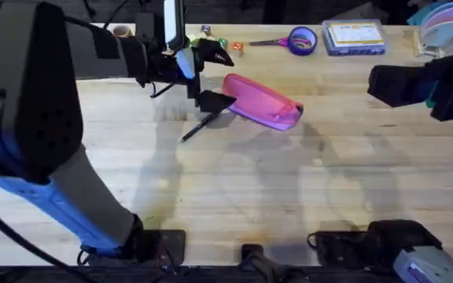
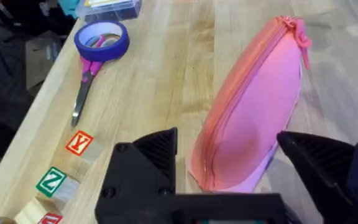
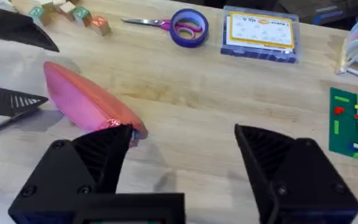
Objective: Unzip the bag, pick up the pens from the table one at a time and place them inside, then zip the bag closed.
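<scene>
The bright-pink bag [image 1: 262,102] lies slanted on the wooden table [image 1: 289,181], its zipper looking shut, with the pull [image 2: 300,34] at the end away from my left gripper. My left gripper [image 1: 219,79] is open and straddles the bag's near end [image 2: 253,112], one finger [image 2: 157,155] on each side. A black pen [image 1: 203,126] lies on the table just beside that end, also seen as a pen [image 3: 5,124] from the right wrist. My right gripper [image 3: 185,155] hovers open and empty, well off to the right of the bag [image 3: 86,102].
Along the far edge lie purple-handled scissors [image 1: 266,42], a blue tape roll [image 1: 302,39], a clear box with a white-and-yellow card [image 1: 355,37] and letter blocks [image 2: 76,143]. A plate rack [image 1: 447,20] stands at the far right, with a green board [image 3: 353,124] nearby.
</scene>
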`<act>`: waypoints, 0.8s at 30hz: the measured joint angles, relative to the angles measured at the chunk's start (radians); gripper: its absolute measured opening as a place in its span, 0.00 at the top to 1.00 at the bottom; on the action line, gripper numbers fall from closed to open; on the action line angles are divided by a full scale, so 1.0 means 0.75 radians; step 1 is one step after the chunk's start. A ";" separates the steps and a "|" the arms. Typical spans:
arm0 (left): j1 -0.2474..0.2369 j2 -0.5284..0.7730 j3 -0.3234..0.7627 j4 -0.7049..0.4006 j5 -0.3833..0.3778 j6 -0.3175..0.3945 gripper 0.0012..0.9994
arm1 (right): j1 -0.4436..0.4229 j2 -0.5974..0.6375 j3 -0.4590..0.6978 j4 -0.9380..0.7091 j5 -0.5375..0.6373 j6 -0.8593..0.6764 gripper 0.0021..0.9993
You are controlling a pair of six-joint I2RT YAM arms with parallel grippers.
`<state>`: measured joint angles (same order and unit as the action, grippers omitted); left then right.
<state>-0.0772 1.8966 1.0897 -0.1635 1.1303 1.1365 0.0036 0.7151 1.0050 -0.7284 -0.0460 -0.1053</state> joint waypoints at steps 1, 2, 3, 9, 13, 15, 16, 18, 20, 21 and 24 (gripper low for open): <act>-0.001 0.004 0.000 0.000 0.000 -0.006 0.01 | 0.000 0.000 0.000 0.000 0.000 0.000 0.00; -0.002 0.007 0.000 -0.001 0.000 -0.010 0.01 | 0.000 0.000 0.000 0.000 0.000 0.000 0.00; -0.004 0.009 0.000 0.000 0.000 -0.015 0.01 | 0.000 0.000 0.000 0.000 0.000 0.000 0.00; -0.026 0.016 0.000 0.001 0.000 -0.025 0.01 | 0.000 0.000 0.000 -0.001 0.000 0.000 0.00; -0.040 0.019 0.000 -0.001 0.000 -0.025 0.01 | 0.000 0.000 0.000 -0.001 0.000 0.000 0.00; -0.047 0.018 0.000 -0.002 -0.001 -0.029 0.04 | 0.000 0.000 0.000 0.000 0.000 0.000 0.00; -0.049 0.019 0.000 -0.002 -0.002 -0.030 0.10 | 0.000 0.000 0.000 -0.001 0.000 0.000 0.00; -0.051 0.019 0.001 -0.002 -0.002 -0.035 0.24 | 0.000 0.000 0.000 -0.001 0.000 0.000 0.00; -0.051 0.019 0.001 0.002 -0.003 -0.036 0.37 | 0.000 0.000 0.000 -0.001 0.000 0.000 0.00; -0.051 0.018 0.002 0.005 -0.005 -0.034 0.42 | 0.000 0.000 0.000 -0.001 0.000 0.000 0.00; -0.051 0.019 0.005 0.015 -0.012 -0.034 0.58 | 0.000 0.000 0.000 -0.010 0.000 0.000 0.00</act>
<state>-0.1152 1.9106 1.0935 -0.1521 1.1215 1.1112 0.0036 0.7151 1.0050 -0.7359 -0.0460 -0.1055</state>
